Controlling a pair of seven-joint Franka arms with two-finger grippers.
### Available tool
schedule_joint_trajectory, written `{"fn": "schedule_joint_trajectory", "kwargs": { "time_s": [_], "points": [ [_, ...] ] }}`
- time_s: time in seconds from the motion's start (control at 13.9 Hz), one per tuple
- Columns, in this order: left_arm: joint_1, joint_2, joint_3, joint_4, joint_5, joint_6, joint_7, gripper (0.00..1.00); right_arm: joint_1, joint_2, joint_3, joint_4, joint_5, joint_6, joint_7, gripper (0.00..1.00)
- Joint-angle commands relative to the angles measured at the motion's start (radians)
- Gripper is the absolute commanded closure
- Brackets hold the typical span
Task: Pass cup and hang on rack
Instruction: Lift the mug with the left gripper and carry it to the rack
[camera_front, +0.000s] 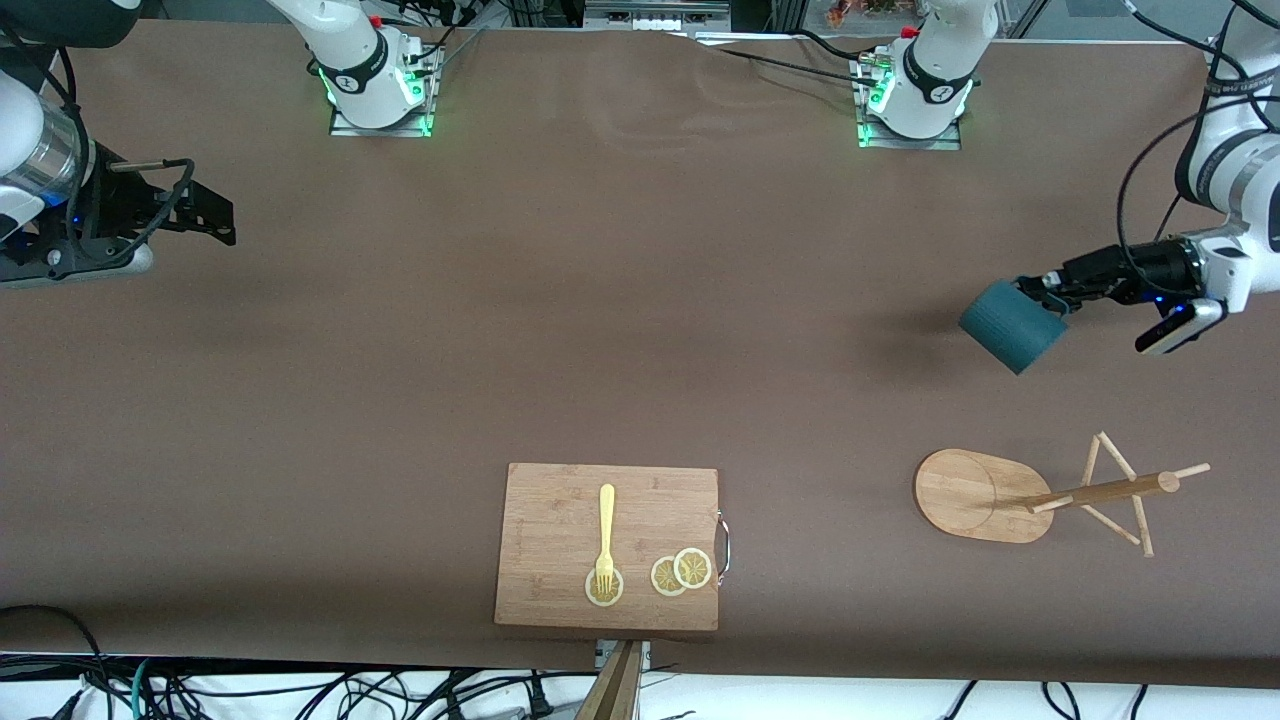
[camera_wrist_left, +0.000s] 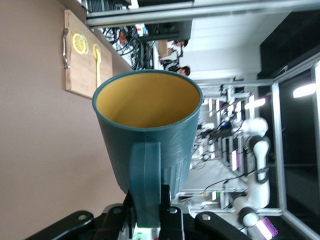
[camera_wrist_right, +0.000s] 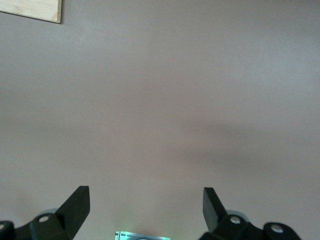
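1. Front view shows the wide brown desk (camera_front: 600, 300), with the cup-hanging step in hand as I judge it: the pass looks done, the hanging is not.
2. The rectangular bamboo cutting board (camera_front: 560, 510), carrying a yellow fork (camera_front: 606, 535) and lemon slices (camera_front: 681, 572), lies at the desk's edge nearest the front camera and plays no part.
3. The light wooden mug rack (camera_front: 985, 495), with oval base, pole and thin pegs, stands toward the left arm's end of the desk.
4. The small dark teal ribbed cup (camera_front: 1012, 325) hangs in the air, tilted, over bare desk.
5. The left pincer (camera_front: 1050, 292) pinches the cup by its handle (camera_wrist_left: 146, 175).
6. The right pincer (camera_wrist_right: 145, 205) waits, fingers spread, holding nothing.
7. The next move calls for carrying the cup over to the rack and threading the handle onto a peg.
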Motion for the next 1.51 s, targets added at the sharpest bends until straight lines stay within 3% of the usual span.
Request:
{"fn": "schedule_joint_trajectory", "kwargs": {
  "time_s": [0.0,0.65,1.44],
  "points": [
    [0.014,0.100,-0.009,0.115,-0.084,-0.039,-0.135,1.00,-0.010,-0.013,0.007,-0.007,-0.002,-0.007,-0.011,0.01],
    [0.067,0.323,-0.021,0.248,-0.254,-0.166,-0.184,1.00,-0.010,-0.018,0.007,-0.003,-0.003,0.001,-0.009,0.00],
    [0.077,0.455,-0.042,0.314,-0.409,-0.189,-0.164,1.00,-0.010,-0.016,0.005,-0.003,0.001,-0.001,-0.008,0.01]
  ]
}}
